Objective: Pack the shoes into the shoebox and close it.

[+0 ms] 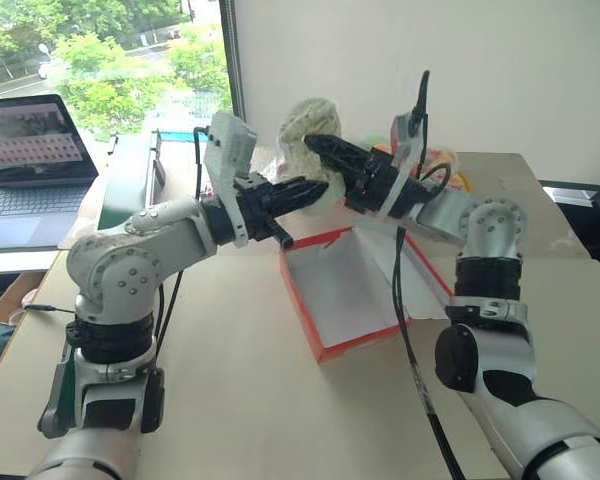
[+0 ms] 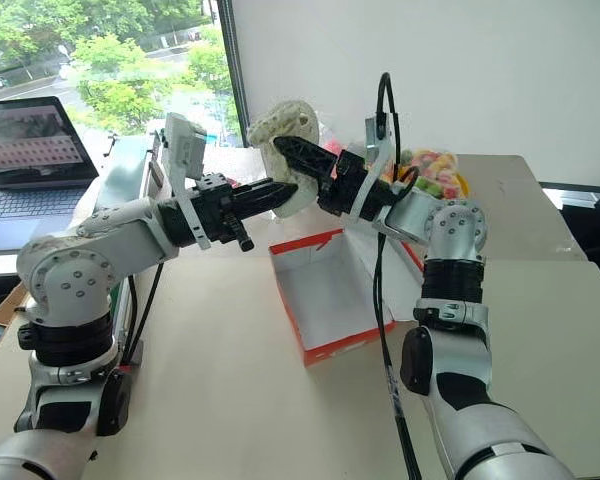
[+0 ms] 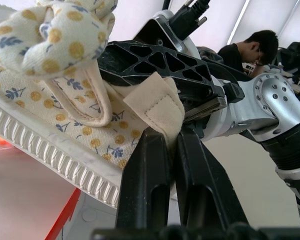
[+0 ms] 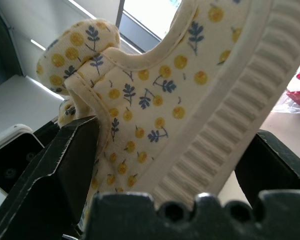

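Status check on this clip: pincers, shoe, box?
Left pincer shut on shoe strap, right pincer open around its sole. Shoe aloft behind open shoebox, box empty. Nothing blocking the box.

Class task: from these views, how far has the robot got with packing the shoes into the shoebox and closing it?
Done: nothing is packed; the shoebox lies open and bare inside. In hand: one shoe is held above it, the left pincer shut on its strap and the right pincer's fingers wide on either side of it. Left: boxing the shoes, closing the lid.

My right gripper (image 1: 325, 150) covers the shoe's (image 1: 310, 122) lower half. Behind my forearm at 2 o'clock, a colourful item (image 1: 442, 160) stays unidentifiable; the laptop (image 1: 25, 165) is cropped.
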### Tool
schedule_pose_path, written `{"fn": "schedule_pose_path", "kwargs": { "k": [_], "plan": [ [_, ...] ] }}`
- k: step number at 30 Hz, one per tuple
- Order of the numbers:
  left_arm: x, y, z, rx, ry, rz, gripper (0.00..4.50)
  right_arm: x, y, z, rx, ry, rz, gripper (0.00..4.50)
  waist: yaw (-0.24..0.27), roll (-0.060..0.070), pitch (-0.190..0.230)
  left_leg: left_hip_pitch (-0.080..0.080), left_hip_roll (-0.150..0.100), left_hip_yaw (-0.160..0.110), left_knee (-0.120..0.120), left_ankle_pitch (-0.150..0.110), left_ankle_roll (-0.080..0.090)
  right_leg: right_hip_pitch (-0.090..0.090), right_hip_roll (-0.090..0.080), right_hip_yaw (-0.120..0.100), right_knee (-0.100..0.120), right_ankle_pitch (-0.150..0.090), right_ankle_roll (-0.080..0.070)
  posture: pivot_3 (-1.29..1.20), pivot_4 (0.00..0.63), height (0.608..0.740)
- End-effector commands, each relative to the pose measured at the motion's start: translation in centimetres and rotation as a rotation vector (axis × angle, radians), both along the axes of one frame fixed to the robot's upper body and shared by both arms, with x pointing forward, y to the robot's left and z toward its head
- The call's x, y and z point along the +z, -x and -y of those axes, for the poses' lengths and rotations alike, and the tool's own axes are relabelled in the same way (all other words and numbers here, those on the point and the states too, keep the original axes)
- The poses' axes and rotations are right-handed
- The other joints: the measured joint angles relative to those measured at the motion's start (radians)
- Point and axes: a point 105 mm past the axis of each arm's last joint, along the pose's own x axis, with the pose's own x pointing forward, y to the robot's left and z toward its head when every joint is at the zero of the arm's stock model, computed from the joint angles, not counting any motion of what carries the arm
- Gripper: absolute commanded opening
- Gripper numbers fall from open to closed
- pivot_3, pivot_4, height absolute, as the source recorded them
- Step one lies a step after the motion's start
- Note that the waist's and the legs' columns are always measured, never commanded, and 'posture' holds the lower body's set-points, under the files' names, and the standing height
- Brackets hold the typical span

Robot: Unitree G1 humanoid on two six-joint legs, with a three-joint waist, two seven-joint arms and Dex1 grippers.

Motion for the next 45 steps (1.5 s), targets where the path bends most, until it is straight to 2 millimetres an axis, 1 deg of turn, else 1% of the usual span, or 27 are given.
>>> {"fn": "schedule_pose_path", "kwargs": {
  "k": [1,3,8,10,12,14,16,18,19,20,22,23,26,27,29,31,33,35,36,37,39,40,42,43,45],
  "plan": [
    [0.7,1.1,1.3,-0.086,-0.002,0.046,0.00,0.9,0.6,-2.0,0.078,0.024,0.037,3.89,0.000,0.000,0.000,0.000,0.000,0.000,0.000,0.000,0.000,0.000,0.000,0.000,0.000,0.000,0.000,0.00,0.150,0.740],
    [0.4,1.1,1.0,-0.081,-0.010,0.041,0.00,0.9,0.1,-1.6,0.064,0.019,0.034,3.16,0.000,0.000,0.000,0.000,0.000,0.000,0.000,0.000,0.000,0.000,0.000,0.000,0.000,0.000,0.000,0.00,0.150,0.740],
    [-0.1,1.1,0.2,-0.056,-0.029,0.029,0.00,1.4,-0.5,-0.8,0.034,-0.001,0.042,1.76,-0.001,0.000,0.000,0.000,0.000,0.000,0.000,0.000,0.000,0.000,0.000,0.000,0.000,0.000,0.000,0.00,0.150,0.740],
    [-0.4,1.1,-0.1,-0.046,-0.043,0.023,0.00,1.5,-0.7,-0.6,0.021,-0.002,0.048,1.35,0.000,0.000,0.000,0.000,0.000,0.000,0.000,0.000,0.000,0.000,0.000,0.000,0.000,0.000,0.000,0.00,0.150,0.740],
    [-0.7,1.1,-0.4,-0.040,-0.062,0.018,0.00,1.8,-0.8,-0.3,0.011,-0.005,0.057,1.06,0.001,0.000,0.000,0.000,0.000,0.000,0.000,0.000,0.000,0.000,0.000,0.000,0.000,0.000,0.000,0.00,0.150,0.740],
    [-0.9,0.8,-0.9,-0.014,-0.077,0.013,0.00,2.1,-1.0,0.0,-0.003,-0.003,0.069,0.94,0.002,0.000,0.000,0.000,0.000,0.000,0.000,0.000,0.000,0.000,0.000,0.000,0.000,0.000,0.000,0.00,0.150,0.740],
    [-0.9,0.1,-2.1,0.046,-0.071,0.003,0.00,2.6,-1.3,0.7,-0.037,0.014,0.097,0.88,0.001,0.000,0.000,0.000,0.000,0.000,0.000,0.000,0.000,0.000,0.000,0.000,0.000,0.000,0.000,0.00,0.150,0.740],
    [-0.6,-0.4,-3.3,0.093,-0.026,-0.002,0.80,3.1,-1.6,1.4,-0.083,0.043,0.134,0.88,0.001,0.000,0.000,0.000,0.000,0.000,0.000,0.000,0.000,0.000,0.000,0.000,0.000,0.000,0.000,0.00,0.150,0.740],
    [-0.4,-0.3,-3.6,0.090,-0.016,-0.003,1.00,3.4,-1.6,1.7,-0.098,0.053,0.150,0.87,0.002,0.000,0.000,0.000,0.000,0.000,0.000,0.000,0.000,0.000,0.000,0.000,0.000,0.000,0.000,0.00,0.150,0.740],
    [-0.3,-0.3,-3.7,0.085,-0.011,-0.004,1.42,3.6,-1.7,1.8,-0.105,0.057,0.159,0.86,0.002,0.000,0.000,0.000,0.000,0.000,0.000,0.000,0.000,0.000,0.000,0.000,0.000,0.000,0.000,0.00,0.150,0.740],
    [-0.3,-0.2,-3.9,0.085,-0.043,-0.004,2.11,4.2,-1.8,2.4,-0.138,0.087,0.188,0.85,0.005,0.000,0.000,-0.001,0.000,0.000,0.000,0.000,0.000,0.000,-0.001,-0.001,0.000,0.000,0.000,0.00,0.150,0.740],
    [-0.1,-0.1,-4.3,0.084,-0.050,0.001,2.48,5.1,-2.0,3.1,-0.169,0.088,0.208,0.85,0.004,0.000,0.000,-0.001,0.000,0.000,0.000,0.000,0.000,0.000,-0.001,-0.001,0.000,0.000,0.000,0.00,0.150,0.740],
    [0.4,0.1,-5.0,0.074,-0.070,0.019,2.48,6.6,-2.1,4.4,-0.226,0.104,0.248,0.85,0.003,0.000,0.001,-0.001,0.000,0.000,0.000,0.000,0.000,0.000,-0.001,-0.001,-0.001,0.000,0.000,0.00,0.150,0.740],
    [0.4,0.2,-5.2,0.071,-0.086,0.027,2.48,6.8,-2.2,4.7,-0.246,0.137,0.260,0.85,0.002,0.000,0.001,-0.001,0.000,0.000,0.000,0.000,0.000,-0.001,-0.001,-0.001,-0.001,0.000,0.000,0.00,0.150,0.740],
    [0.3,0.4,-5.5,0.060,-0.130,0.044,2.48,6.7,-2.0,5.3,-0.286,0.257,0.287,0.85,0.003,0.000,0.001,-0.001,0.000,0.000,0.000,0.000,0.000,-0.001,-0.001,-0.001,-0.001,0.000,0.000,0.00,0.150,0.740],
    [0.3,0.4,-5.6,0.054,-0.152,0.057,2.48,6.1,-1.7,5.4,-0.282,0.338,0.282,0.85,0.003,0.001,0.001,-0.001,0.000,0.000,-0.001,0.000,0.000,-0.001,-0.001,-0.001,-0.001,-0.001,0.000,0.00,0.150,0.740],
    [-0.1,0.4,-5.5,0.047,-0.185,0.074,2.48,5.0,-0.9,5.2,-0.267,0.442,0.278,0.85,0.003,0.001,0.001,0.000,0.000,0.000,-0.001,0.000,0.000,-0.001,-0.001,-0.001,-0.001,-0.001,0.000,0.00,0.150,0.740],
    [-0.5,0.5,-5.3,0.029,-0.203,0.081,2.48,3.4,-0.1,5.1,-0.252,0.564,0.287,0.85,0.002,0.001,0.001,0.000,0.000,0.000,-0.001,0.000,0.000,-0.001,-0.001,0.000,-0.001,-0.001,0.000,0.00,0.150,0.740],
    [-0.9,0.6,-5.2,0.020,-0.219,0.085,2.48,2.2,0.1,5.2,-0.249,0.648,0.277,0.85,0.002,0.000,0.001,0.000,0.000,0.001,-0.001,0.000,0.000,-0.001,-0.001,0.000,-0.001,-0.001,0.000,0.00,0.150,0.740],
    [-1.5,0.8,-5.0,0.003,-0.251,0.095,2.48,0.9,0.5,5.1,-0.225,0.693,0.249,0.85,0.003,0.001,0.001,0.000,0.000,0.001,-0.001,0.000,0.000,-0.001,-0.001,0.000,-0.001,-0.001,0.000,0.00,0.150,0.740],
    [-2.4,1.1,-4.6,-0.026,-0.303,0.111,2.48,-1.0,1.2,5.1,-0.187,0.740,0.199,0.85,0.003,0.000,0.001,0.000,0.000,0.001,-0.001,0.000,0.000,-0.001,-0.001,0.000,-0.001,-0.001,0.000,0.00,0.150,0.740],
    [-3.2,1.4,-4.5,-0.048,-0.336,0.117,2.48,-2.4,1.6,5.0,-0.161,0.774,0.170,0.85,0.003,0.000,0.001,0.000,0.000,0.001,-0.001,0.000,0.000,-0.001,-0.001,0.000,-0.001,-0.001,0.000,0.00,0.150,0.740],
    [-4.1,1.8,-4.4,-0.079,-0.376,0.127,2.48,-4.6,2.1,5.0,-0.135,0.838,0.135,0.85,0.003,0.000,0.001,0.000,0.000,0.001,-0.001,0.000,0.000,-0.001,-0.001,0.000,-0.001,-0.001,0.000,0.00,0.150,0.740],
    [-4.4,1.9,-4.3,-0.092,-0.388,0.131,2.48,-5.6,2.2,5.2,-0.133,0.872,0.123,0.85,0.003,0.000,0.001,0.000,0.000,0.001,-0.001,0.000,0.000,-0.001,-0.001,0.000,-0.001,-0.001,0.000,0.00,0.150,0.740],
    [-4.8,2.1,-4.4,-0.106,-0.423,0.146,2.48,-7.0,2.1,5.7,-0.143,0.903,0.089,0.85,0.004,0.000,0.001,0.000,0.000,0.001,-0.001,0.000,0.000,-0.001,-0.001,0.000,-0.001,-0.001,-0.001,0.00,0.150,0.740]
  ]
}}
